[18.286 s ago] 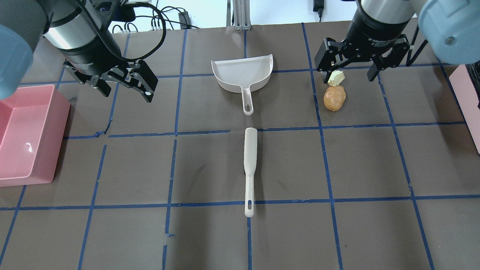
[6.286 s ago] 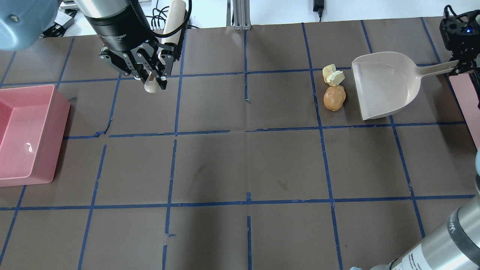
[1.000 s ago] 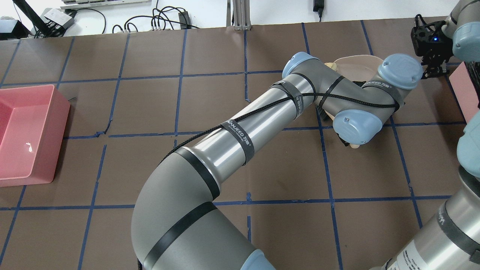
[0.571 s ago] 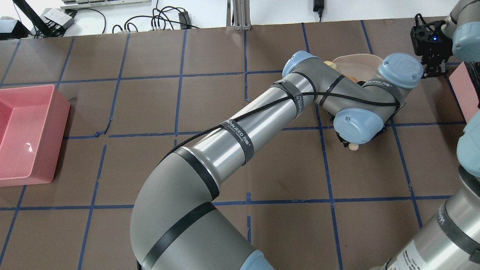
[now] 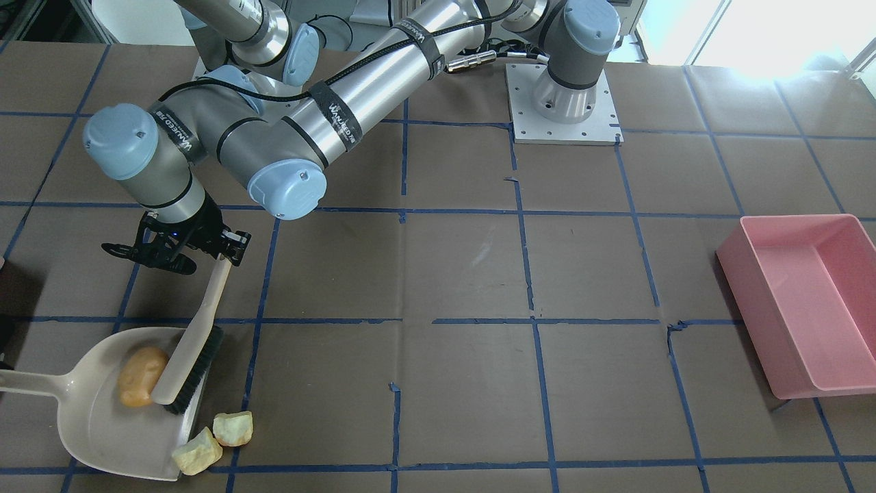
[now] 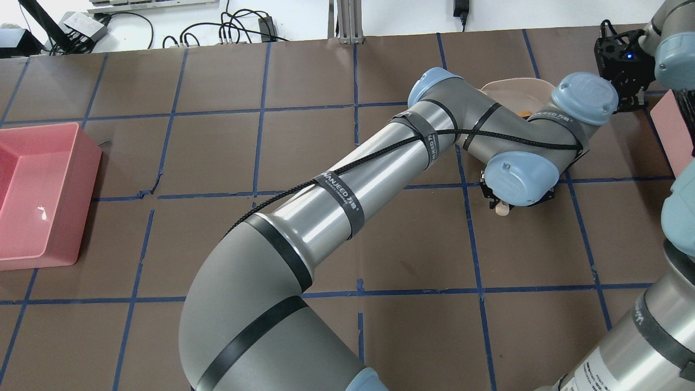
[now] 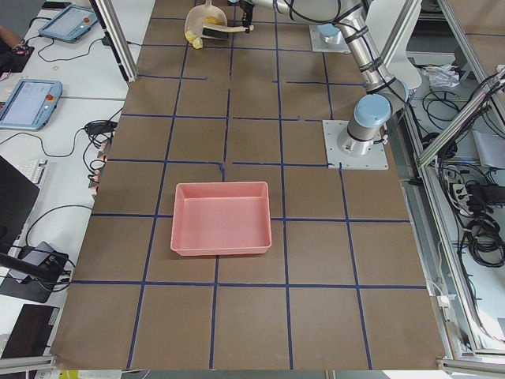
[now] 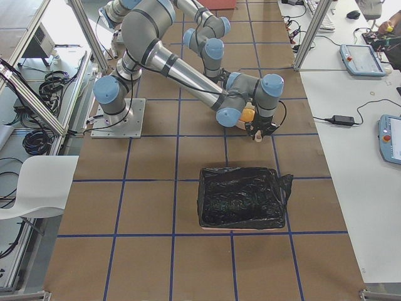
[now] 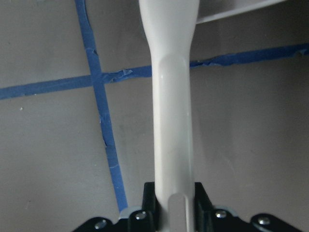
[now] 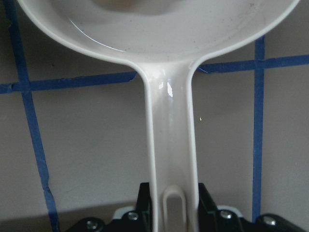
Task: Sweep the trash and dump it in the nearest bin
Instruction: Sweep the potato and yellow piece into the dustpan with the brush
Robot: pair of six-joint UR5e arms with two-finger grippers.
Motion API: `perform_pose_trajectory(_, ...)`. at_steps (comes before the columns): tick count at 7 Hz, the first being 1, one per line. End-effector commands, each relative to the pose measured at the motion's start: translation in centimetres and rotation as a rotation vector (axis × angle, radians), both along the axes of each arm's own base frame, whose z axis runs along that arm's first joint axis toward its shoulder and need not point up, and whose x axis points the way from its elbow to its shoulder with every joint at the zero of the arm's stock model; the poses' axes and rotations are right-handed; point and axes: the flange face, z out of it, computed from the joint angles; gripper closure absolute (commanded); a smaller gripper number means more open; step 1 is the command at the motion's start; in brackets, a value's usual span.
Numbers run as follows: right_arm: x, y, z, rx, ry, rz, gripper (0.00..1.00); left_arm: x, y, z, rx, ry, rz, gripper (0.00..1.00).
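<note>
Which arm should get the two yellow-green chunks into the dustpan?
Left. The left gripper holds the brush, bristles at the dustpan mouth beside both chunks; the right gripper is occupied holding the dustpan handle.

The table (image 5: 465, 274) is showing a dull brown cover, and blue tape lines are crossing it in a grid of squares. The dustpan (image 5: 89, 424) is looking cream-white and glossy inside. The brush (image 5: 205, 308) is showing a cream handle and black bristles. The lump (image 5: 140, 375) is glowing orange-brown, and the two chunks (image 5: 233, 428) are showing pale yellow-green. The bin (image 5: 807, 301) on the robot's left is showing plain pink. The other bin (image 8: 241, 197) is seeming lined with shiny black film, though it is small in that view. The left arm (image 5: 369, 75) is wearing silver-grey with light blue caps and black bands. The left gripper (image 9: 174, 205) and the right gripper (image 10: 171, 208) are showing black.
</note>
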Motion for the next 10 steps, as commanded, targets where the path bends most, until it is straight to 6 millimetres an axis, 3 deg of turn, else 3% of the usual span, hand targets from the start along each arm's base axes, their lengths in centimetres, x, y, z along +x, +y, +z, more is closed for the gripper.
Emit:
perform_pose_trajectory(1,-0.1,0.0,-0.1,0.000,-0.001,-0.012,1.00,0.8,0.7,2.4,-0.008,0.008,-0.019,1.00)
perform_pose_trajectory(3,-0.1,0.0,-0.5,0.004,-0.006,-0.045,1.00,2.6,3.2,3.2,0.049,0.009,0.180,1.00)
perform_pose_trajectory(5,-0.2,-0.1,-0.5,-0.002,-0.005,-0.049,1.00,5.6,5.2,5.6,0.048,-0.023,0.296,1.00)
perform_pose_trajectory(6,-0.2,-0.2,-0.8,-0.002,-0.015,-0.083,1.00,7.3,3.6,4.3,0.054,-0.038,0.370,1.00)
perform_pose_trajectory(8,-0.1,-0.2,-1.0,0.004,-0.017,-0.081,1.00,11.8,-4.0,5.6,0.014,-0.007,0.421,1.00)
perform_pose_trajectory(9,-0.1,-0.2,-1.3,0.008,-0.019,-0.081,1.00,10.4,-6.5,1.7,0.007,0.010,0.388,1.00)
perform_pose_trajectory(10,-0.1,-0.2,-1.3,0.008,-0.019,-0.081,1.00,8.9,-8.6,-0.3,-0.009,0.022,0.385,1.00)
